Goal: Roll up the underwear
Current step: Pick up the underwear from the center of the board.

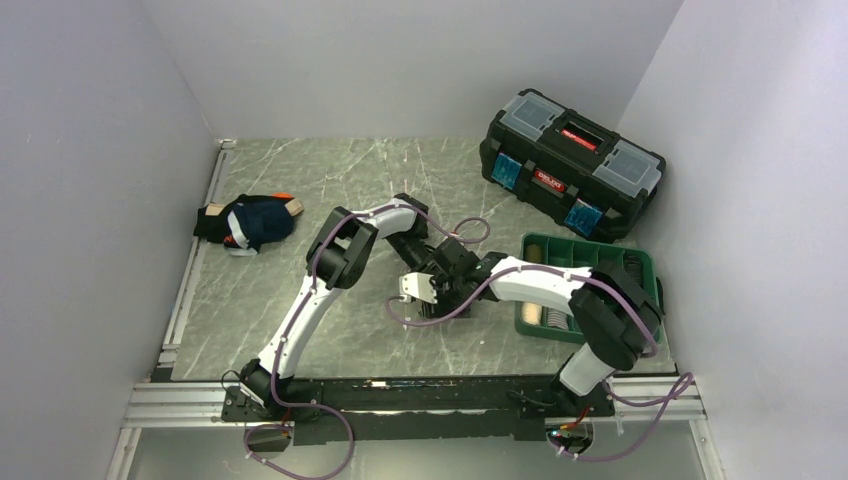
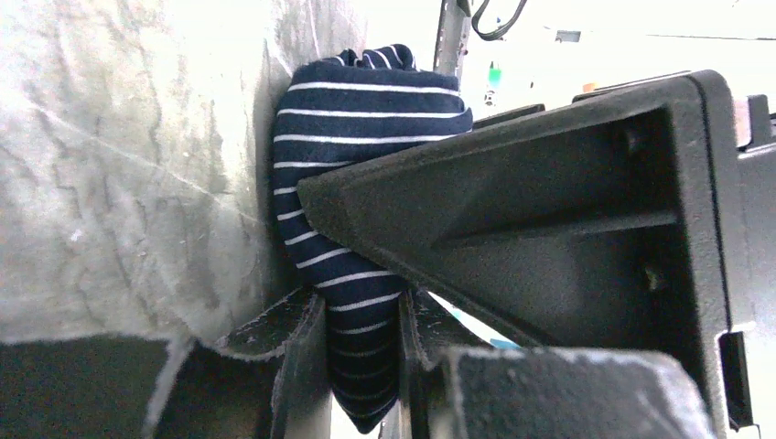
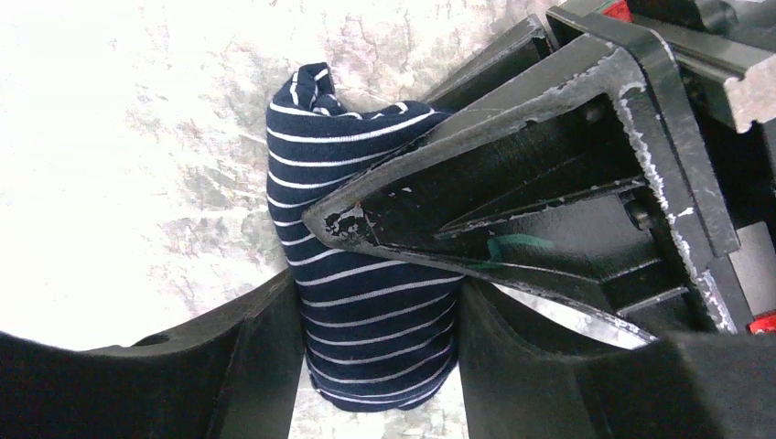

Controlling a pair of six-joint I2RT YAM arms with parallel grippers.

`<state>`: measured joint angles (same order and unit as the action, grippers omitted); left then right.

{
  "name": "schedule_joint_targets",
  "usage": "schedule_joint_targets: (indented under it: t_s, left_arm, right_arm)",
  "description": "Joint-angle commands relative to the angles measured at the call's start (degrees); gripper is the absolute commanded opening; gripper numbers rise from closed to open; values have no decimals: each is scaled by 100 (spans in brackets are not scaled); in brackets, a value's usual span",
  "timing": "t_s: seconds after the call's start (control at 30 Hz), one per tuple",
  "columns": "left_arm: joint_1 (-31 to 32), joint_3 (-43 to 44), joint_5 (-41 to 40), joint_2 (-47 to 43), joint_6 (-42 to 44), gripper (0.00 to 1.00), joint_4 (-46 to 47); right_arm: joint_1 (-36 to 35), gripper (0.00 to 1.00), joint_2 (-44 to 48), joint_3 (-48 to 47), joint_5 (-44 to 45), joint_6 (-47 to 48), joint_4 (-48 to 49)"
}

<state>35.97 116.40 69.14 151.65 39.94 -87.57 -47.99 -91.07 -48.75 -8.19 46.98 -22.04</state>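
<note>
At table [image 1: 330, 170] centre, striped underwear [image 3: 348, 155] bunched into a roll, long axis along the fingers, free end past the tips. Left gripper [image 2: 361, 366] pinched narrow on it; right gripper [image 3: 380, 357] wider, both fingers pressing it. Farther left, other underwear pile [image 1: 245, 222].

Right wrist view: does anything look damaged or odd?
Yes. The black finger crossing the upper right has paint chipped to pale scratches along its edges and tip. The striped underwear looks bunched, not damaged.

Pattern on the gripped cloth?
The soft cloth underwear is navy with thin white stripes; clearest in right wrist view.
</note>
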Motion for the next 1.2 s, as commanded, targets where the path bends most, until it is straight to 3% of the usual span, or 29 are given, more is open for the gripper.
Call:
schedule_joint_targets:
  t_s: [0.0,0.27,0.5,1.0,1.17]
  left_arm:
    - [62,11,-789,374,601,0,127]
    - [-2,38,-763,313,560,1,127]
    - [-99,-2,-779,193,445,19,203]
    - [-363,-224,-902,-311,410,56,350]
    - [-374,-274,-917,-351,470,60,290]
  right_arm:
    - [102,54,-693,91,-626,26,-441]
    - [211,37,-1096,-38,-1233,6,-891]
    - [303,1,-1134,-122,-1451,-36,-1182]
    - [763,0,-434,-115,-1673,-394,-1619]
    - [797,0,-410,-192,-1583,-533,-1596]
